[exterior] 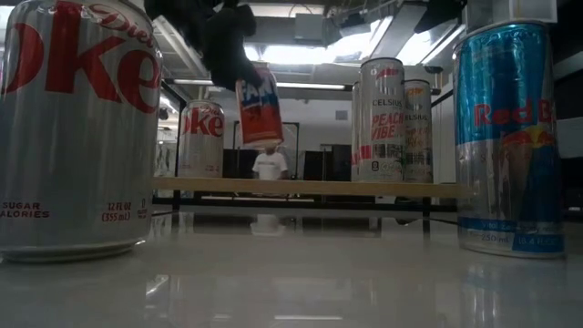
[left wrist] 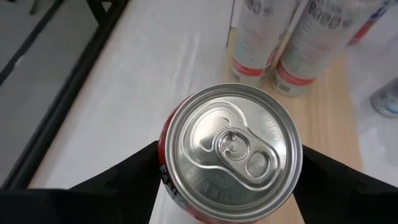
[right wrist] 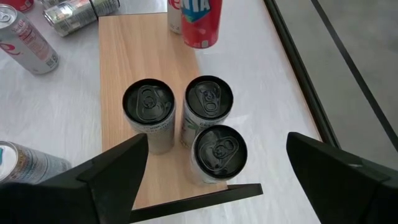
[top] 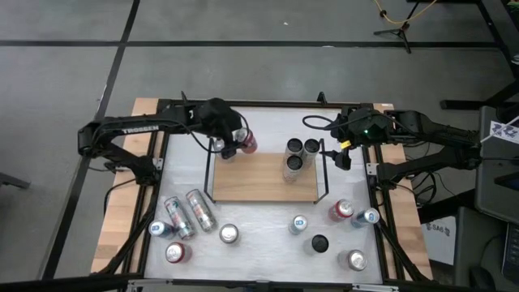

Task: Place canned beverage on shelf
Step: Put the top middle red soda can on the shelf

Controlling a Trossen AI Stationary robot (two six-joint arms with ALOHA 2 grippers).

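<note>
the red can (top: 248,143) hung tilted in the left tool (top: 237,144), whose fingers (left wrist: 118,180) pressed its sides; in the low view the red can (exterior: 260,107) was clear of the board, above the shelf (top: 263,178). in the high view it sat at the shelf's upper left corner, left of frame centre, just beside a silver can (top: 228,149) standing at that same corner. the left wrist view looked down on its silver lid (left wrist: 236,147) with the pull tab unbroken.

at the shelf's upper right stood three tall slim cans (top: 298,154), close together, their dark lids plain in the right wrist view (right wrist: 208,98). the right tool (top: 342,156) hovered just off the shelf's right rail, its fingers (right wrist: 112,168) spread wide with nothing between them.

on the white worktop (top: 259,235) below the shelf, two cans lay on their sides at lower left (top: 188,212), with others upright along the bottom and lower right. in the low view a diet coke can (exterior: 77,128) filled the left edge and a red bull can (exterior: 506,137) the right.
</note>
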